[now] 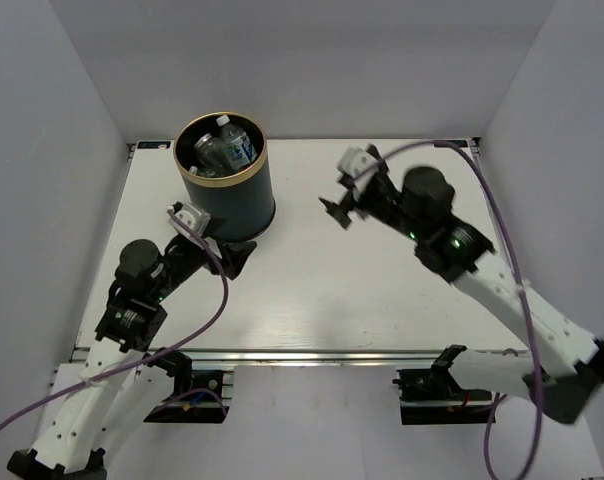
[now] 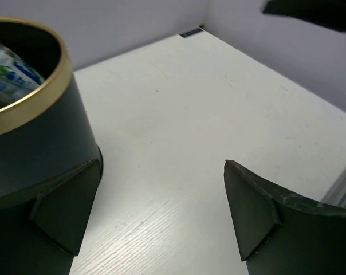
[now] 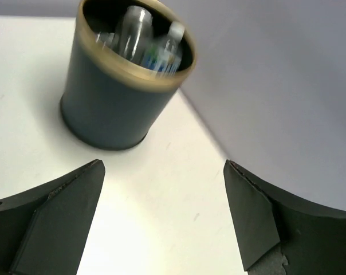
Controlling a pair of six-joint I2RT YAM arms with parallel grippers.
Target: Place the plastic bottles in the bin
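Bin (image 1: 232, 205) stands upright near the far-left corner of the table (image 1: 382, 300). Plastic bottles (image 1: 225, 148) lie inside it: clear, one blue-labelled, a white cap showing. Left gripper (image 2: 161, 215) sits high at the bin's near side, jaws spread, nothing between. Right gripper (image 3: 161, 215) is over the far-right part of the table, jaws spread, empty.

A tall, gold-rimmed navy round bin (image 2: 41, 143) crowds the left end effector (image 2: 161, 172). The white table (image 1: 382, 290) to its right lies open.

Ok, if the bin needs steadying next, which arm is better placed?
Left, probably. The left claw is open high up by the bin, one finger beside its wall; the right claw hangs open farther off across the table.
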